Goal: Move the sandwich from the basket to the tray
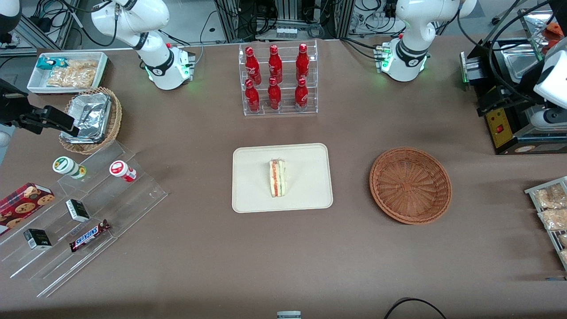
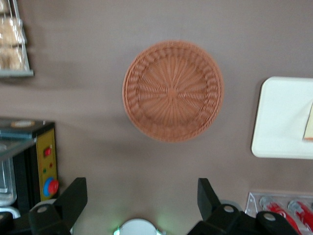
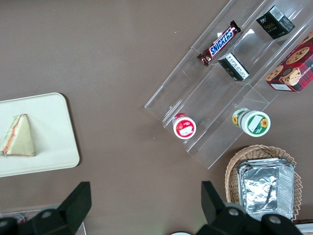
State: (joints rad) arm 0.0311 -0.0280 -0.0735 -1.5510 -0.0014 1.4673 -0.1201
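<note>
The sandwich stands upright on the cream tray at the middle of the table, its red-orange and green filling edge showing. The reddish-brown wicker basket sits beside the tray, toward the working arm's end, with nothing in it. In the left wrist view my gripper hangs high above the table, between the working arm's base and the basket, open wide and empty. That view also shows the tray's end and a sliver of the sandwich. The right wrist view shows the sandwich on the tray.
A clear rack of red bottles stands farther from the front camera than the tray. A black machine and a rack of snack packets sit at the working arm's end. A foil-lined basket and clear steps with snacks sit at the parked arm's end.
</note>
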